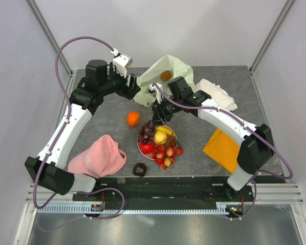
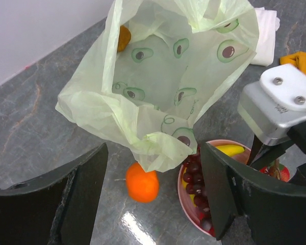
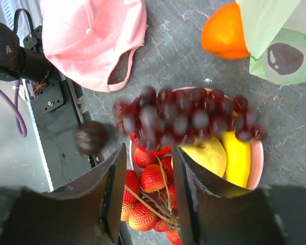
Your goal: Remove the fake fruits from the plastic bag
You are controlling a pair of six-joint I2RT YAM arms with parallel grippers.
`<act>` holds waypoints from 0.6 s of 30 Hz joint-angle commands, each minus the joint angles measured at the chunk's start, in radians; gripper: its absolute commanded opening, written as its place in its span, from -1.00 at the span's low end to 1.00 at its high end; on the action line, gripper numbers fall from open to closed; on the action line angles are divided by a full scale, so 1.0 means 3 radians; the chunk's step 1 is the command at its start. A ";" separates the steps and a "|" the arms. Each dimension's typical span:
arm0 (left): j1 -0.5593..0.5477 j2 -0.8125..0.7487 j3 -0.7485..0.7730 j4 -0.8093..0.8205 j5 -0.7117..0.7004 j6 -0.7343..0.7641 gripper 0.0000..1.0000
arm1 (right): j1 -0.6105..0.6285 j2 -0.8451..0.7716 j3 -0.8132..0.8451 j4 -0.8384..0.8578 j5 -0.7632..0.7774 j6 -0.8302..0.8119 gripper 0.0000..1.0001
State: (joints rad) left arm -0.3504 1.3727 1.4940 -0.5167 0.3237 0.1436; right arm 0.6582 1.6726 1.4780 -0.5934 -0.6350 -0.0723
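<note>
Overhead view: the plastic bag (image 1: 166, 69) stands raised at the far middle of the surface (image 1: 104, 125). The left pincer (image 1: 131, 88) is at its left edge. The right pincer (image 1: 155, 121) hangs over the pink plate (image 1: 141, 149).

Left wrist view only: the bag's mouth faces the camera. A small orange-brown round item (image 2: 123, 38) lies inside at the upper left. The left pincer's fingers (image 2: 84, 201) stand wide apart, and the bag's lower lip hangs between them unpinched.

Right wrist view only: the right pincer (image 3: 148, 153) is partly open and holds nothing. The grape bunch (image 3: 188, 120) is blurred just beyond its tips, above the plate's banana (image 3: 238, 158) and berry cluster (image 3: 148, 199).

Surroundings: an orange (image 1: 133, 118) lies left of the plate and a plum (image 1: 139, 169) near the front edge. A pink cap (image 1: 99, 155) is front left, a white cloth (image 1: 217, 93) behind right, and an orange cloth (image 1: 222, 149) to the right.
</note>
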 commanded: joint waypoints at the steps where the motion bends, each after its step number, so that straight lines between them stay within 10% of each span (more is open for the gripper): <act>1: 0.0063 0.0016 -0.0112 0.0096 -0.0046 -0.0248 0.62 | 0.0010 -0.0104 0.0079 0.0040 0.0066 -0.0040 0.01; 18: 0.0518 0.0363 -0.0358 -0.0405 -0.0465 -0.0490 0.61 | -0.0195 -0.0421 0.0176 -0.0216 0.0583 -0.0485 0.45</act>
State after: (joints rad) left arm -0.2363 1.4193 1.3289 -0.5911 0.2531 -0.0040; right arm 0.6296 1.5776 1.4784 -0.6609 -0.4915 -0.1745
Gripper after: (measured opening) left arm 0.812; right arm 0.713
